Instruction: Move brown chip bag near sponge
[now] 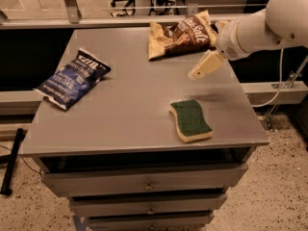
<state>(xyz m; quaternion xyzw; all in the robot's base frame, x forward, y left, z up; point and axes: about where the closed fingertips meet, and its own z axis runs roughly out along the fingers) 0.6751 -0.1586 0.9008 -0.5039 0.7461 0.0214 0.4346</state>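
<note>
**Arm** [269, 25]: one, white, smooth-shelled. It enters from the upper right edge and reaches leftward.

**Rounded link** [293, 6]: the bulkiest part, sitting in the top right corner and partly cut off by the picture's edge.

**Wrist section** [238, 35]: a shorter cylinder joined to the link's left side, lying nearly level with a slight downward slant to the left. Its end is darker and ringed.

**Claw** [198, 72]: a wedge-shaped piece (cream against the arm's white) that projects from under the wrist section's left end and points down and to the left. It hangs in the air over the right rear part of the desk [130, 105], clear of the surface.
</note>
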